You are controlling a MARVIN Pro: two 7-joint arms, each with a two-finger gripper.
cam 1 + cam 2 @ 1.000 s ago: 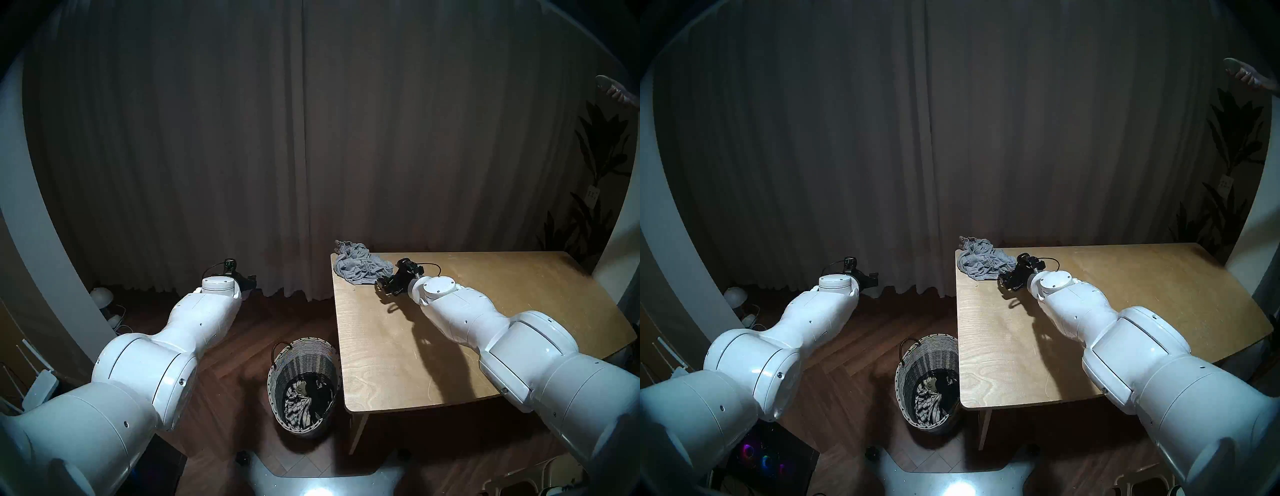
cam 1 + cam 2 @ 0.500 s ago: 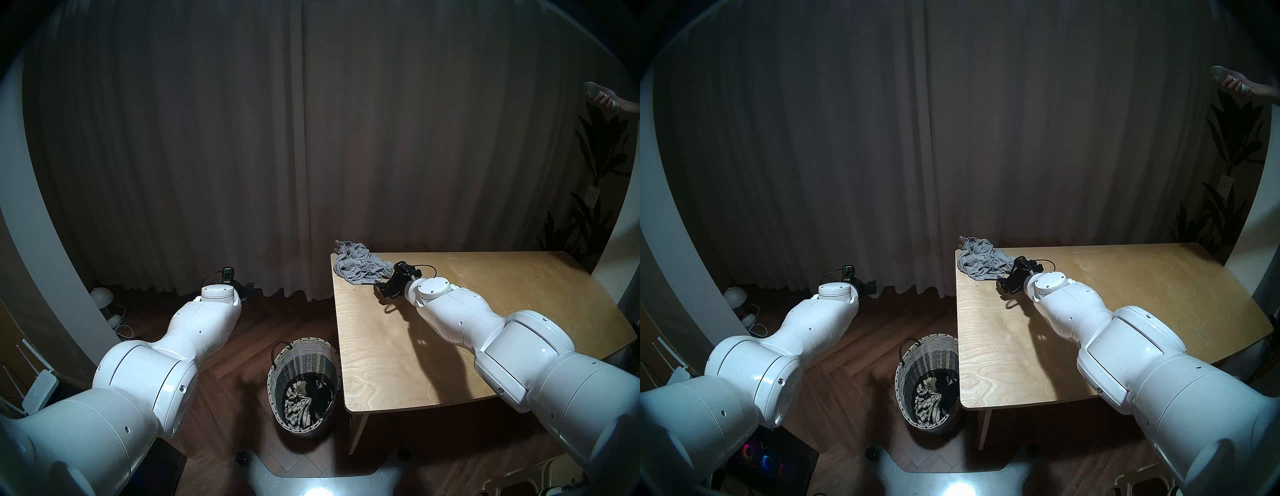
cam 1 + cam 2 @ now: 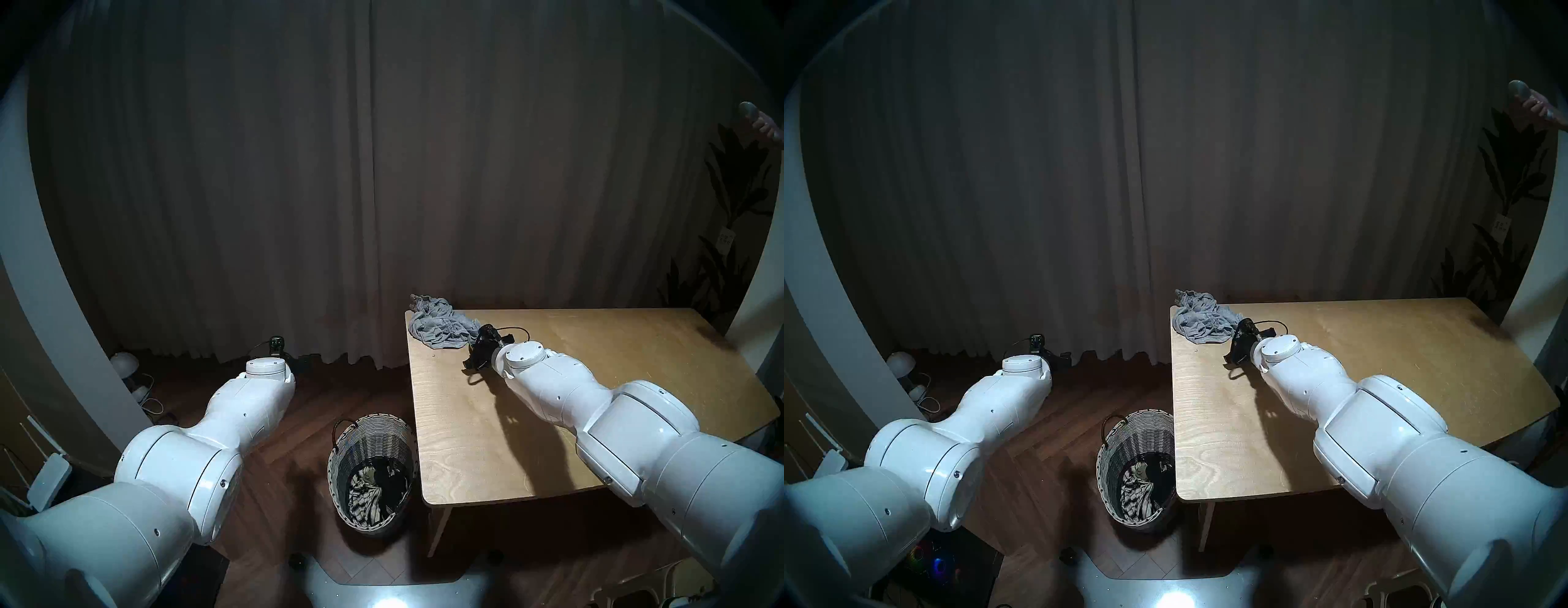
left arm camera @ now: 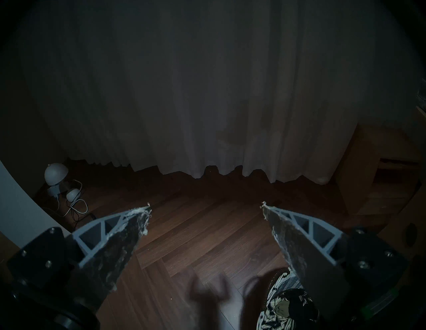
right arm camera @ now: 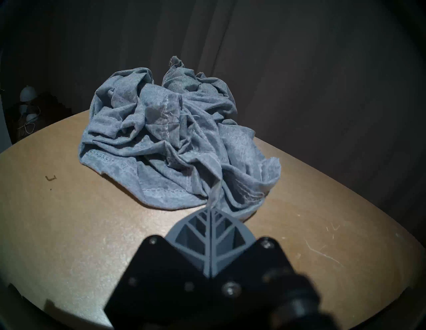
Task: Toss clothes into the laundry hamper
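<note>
A crumpled heather grey garment point(image 3: 441, 329) point(image 3: 1202, 322) point(image 5: 173, 138) lies on the far left corner of the wooden table point(image 3: 594, 382) point(image 3: 1378, 361). My right gripper point(image 3: 471, 340) point(image 3: 1234, 335) point(image 5: 211, 208) is at the garment's near right edge, its fingers pressed together on a thin fold of the grey cloth. The woven laundry hamper point(image 3: 369, 437) point(image 3: 1136, 441) point(image 4: 275, 282) stands on the floor by the table's near left corner. Inside it lie a striped garment point(image 3: 365, 496) and a black one point(image 3: 392, 479). My left gripper point(image 4: 206, 206) hangs open and empty over the floor, left of the hamper.
A long curtain point(image 3: 382, 170) closes off the back. A small dome lamp point(image 3: 124, 363) with cables sits on the floor at far left. A person's hand point(image 3: 763, 125) holding something shows at upper right, above a plant point(image 3: 729, 212). A brown box point(image 4: 368, 172) stands under the table.
My right gripper has shut on the grey garment's edge, after rolling and creeping a little towards it. The left arm has sunk slightly. The person's hand shifted.
</note>
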